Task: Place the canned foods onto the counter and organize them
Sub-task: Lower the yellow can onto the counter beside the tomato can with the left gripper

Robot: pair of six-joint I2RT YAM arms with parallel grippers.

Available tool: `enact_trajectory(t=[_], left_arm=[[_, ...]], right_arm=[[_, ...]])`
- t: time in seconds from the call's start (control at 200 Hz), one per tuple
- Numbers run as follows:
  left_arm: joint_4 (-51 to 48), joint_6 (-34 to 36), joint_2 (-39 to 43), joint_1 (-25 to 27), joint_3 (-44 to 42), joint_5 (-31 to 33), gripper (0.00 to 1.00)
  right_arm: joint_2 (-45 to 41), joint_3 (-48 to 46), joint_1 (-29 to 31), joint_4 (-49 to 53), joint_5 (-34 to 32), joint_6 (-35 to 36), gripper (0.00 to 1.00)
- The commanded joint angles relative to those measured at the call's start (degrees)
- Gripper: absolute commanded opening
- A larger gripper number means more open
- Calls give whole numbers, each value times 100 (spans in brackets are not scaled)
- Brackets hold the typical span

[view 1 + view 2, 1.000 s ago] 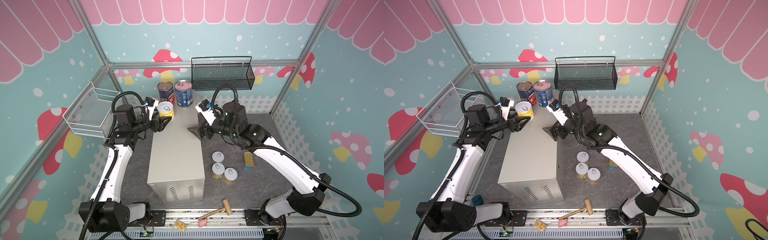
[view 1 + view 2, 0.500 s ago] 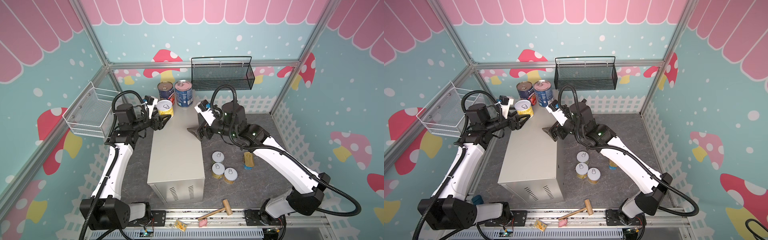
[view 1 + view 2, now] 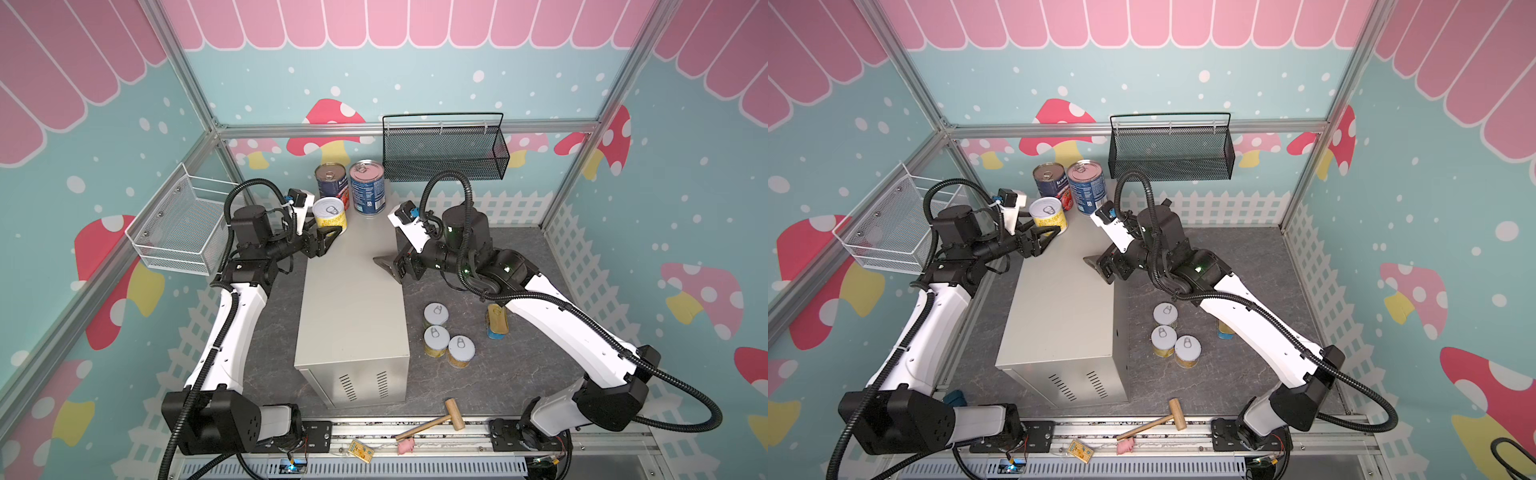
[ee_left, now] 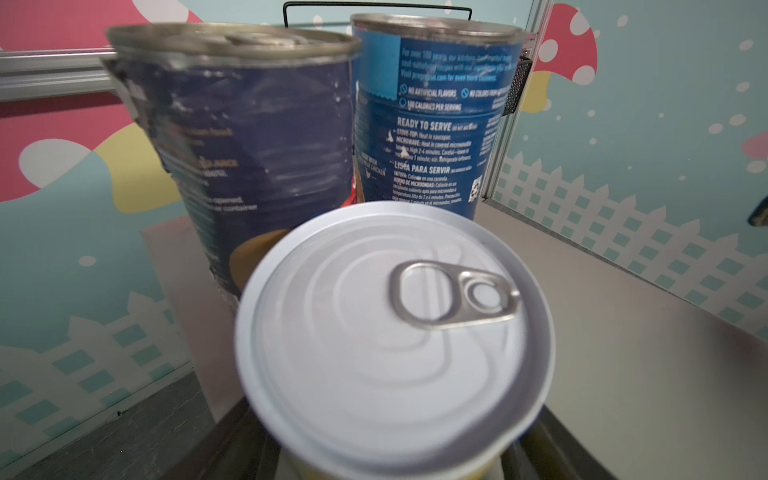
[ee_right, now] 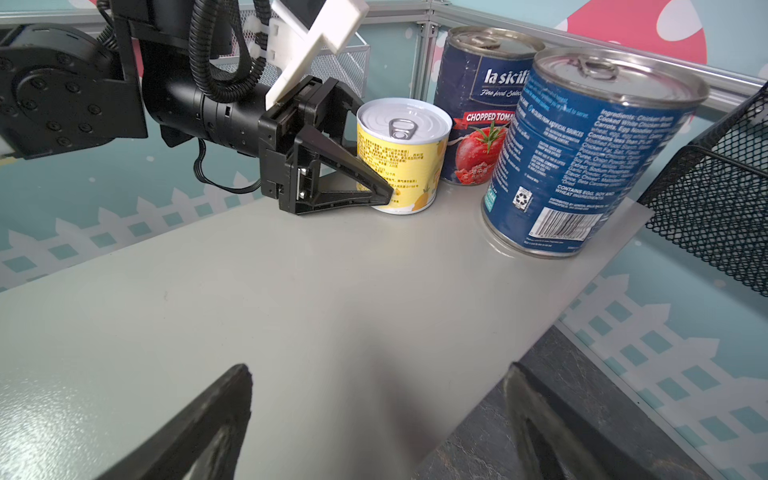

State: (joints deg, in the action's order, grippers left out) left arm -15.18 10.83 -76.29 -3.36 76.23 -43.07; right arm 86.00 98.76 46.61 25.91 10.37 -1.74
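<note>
At the far left of the long beige-grey metal bench (image 3: 353,291), the left claw (image 3: 328,227) clamps a short yellow-label, silver-lidded can (image 3: 329,210) standing just beside two tall dark-blue-label cans (image 3: 330,180) (image 3: 367,189). Best release gently, withdraw straight, nudging nothing. The right claw (image 5: 380,411) gapes empty.

In a top view, the left claw (image 3: 330,235) is clamped on a short yellow can (image 3: 330,212) at the far end of the counter (image 3: 353,316). Just past that claw's tips are the two tall blue cans (image 3: 367,189), side by side and upright. The right claw (image 3: 386,268) hangs over the counter's other edge, across the flat top from the left claw, with its jaws spread wide and nothing in them. On the floor on the near side of the right claw, three more yellow cans (image 3: 436,338) sit bunched up. The SPAM tin (image 3: 497,322) is near them, tucked against that arm. A wooden mallet (image 3: 432,420) lies at the near edge by the arm bases.
</note>
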Motion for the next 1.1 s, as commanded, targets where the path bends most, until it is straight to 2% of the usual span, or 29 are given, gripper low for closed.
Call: enact_trajectory(t=[0.0, 0.405, 1.096], left_arm=[[-398, 101, -228, 1, -73, 55, 74], [-644, 375, -150, 192, -134, 471, 76], [-693, 431, -38, 283, -248, 655, 80]], right_arm=[[-149, -85, 44, -75, -32, 78, 96], [-171, -153, 44, -108, -18, 120, 96], [-223, -217, 50, -137, -11, 117, 96]])
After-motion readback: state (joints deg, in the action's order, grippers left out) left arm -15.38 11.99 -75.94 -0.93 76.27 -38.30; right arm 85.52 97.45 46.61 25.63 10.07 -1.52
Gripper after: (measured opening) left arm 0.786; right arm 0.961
